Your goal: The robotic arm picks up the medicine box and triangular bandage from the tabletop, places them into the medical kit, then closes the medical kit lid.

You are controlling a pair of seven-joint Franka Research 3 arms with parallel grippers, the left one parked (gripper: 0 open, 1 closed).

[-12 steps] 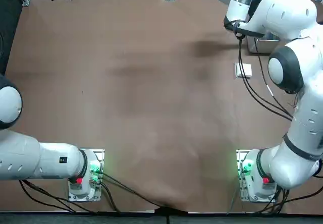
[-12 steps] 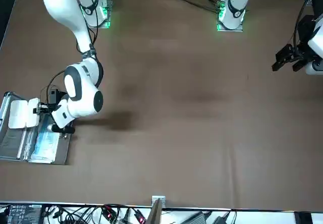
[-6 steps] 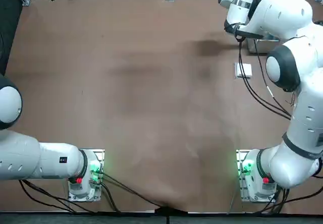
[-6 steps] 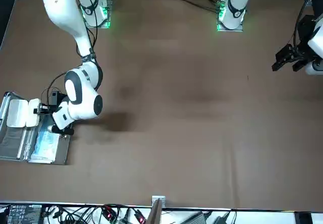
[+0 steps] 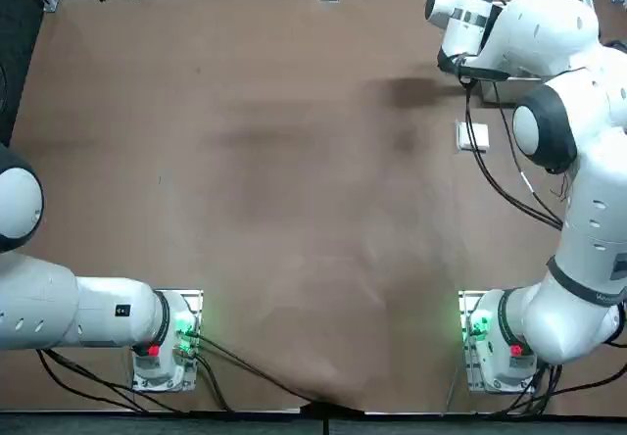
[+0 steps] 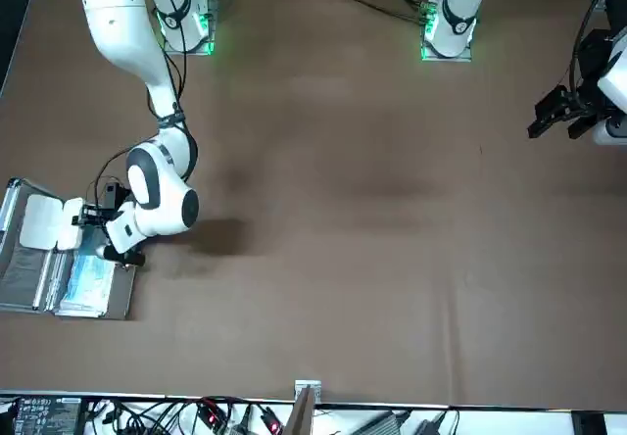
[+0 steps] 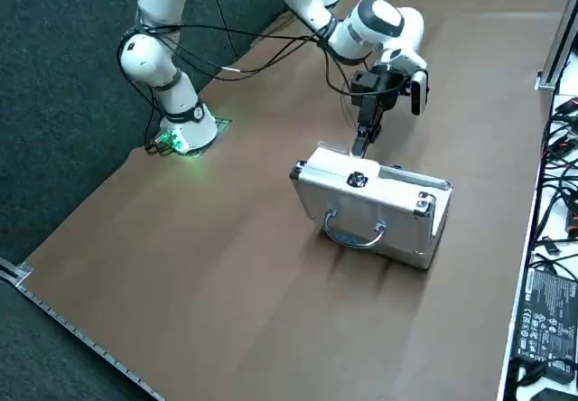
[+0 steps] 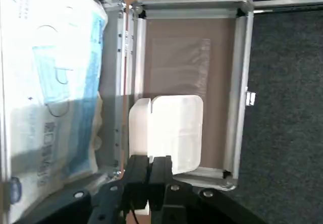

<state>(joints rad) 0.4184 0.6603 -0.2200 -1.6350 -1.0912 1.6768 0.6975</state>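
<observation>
Tabletop [image 5: 274, 210]: right tool [image 8: 149, 159] grips medicine box [image 8: 175, 130] near lettered packet [image 8: 48, 82].

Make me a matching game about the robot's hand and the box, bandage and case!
Things:
1. Medicine box
2. Triangular bandage
3. Medical kit
4. Right hand

Places and states:
A. Silver and open
B. Pinching something white, over the case
C. Lying on the brown tabletop
D. Held between two black fingers

Pairs: 1-D, 2-C, 3-A, 4-B
</observation>
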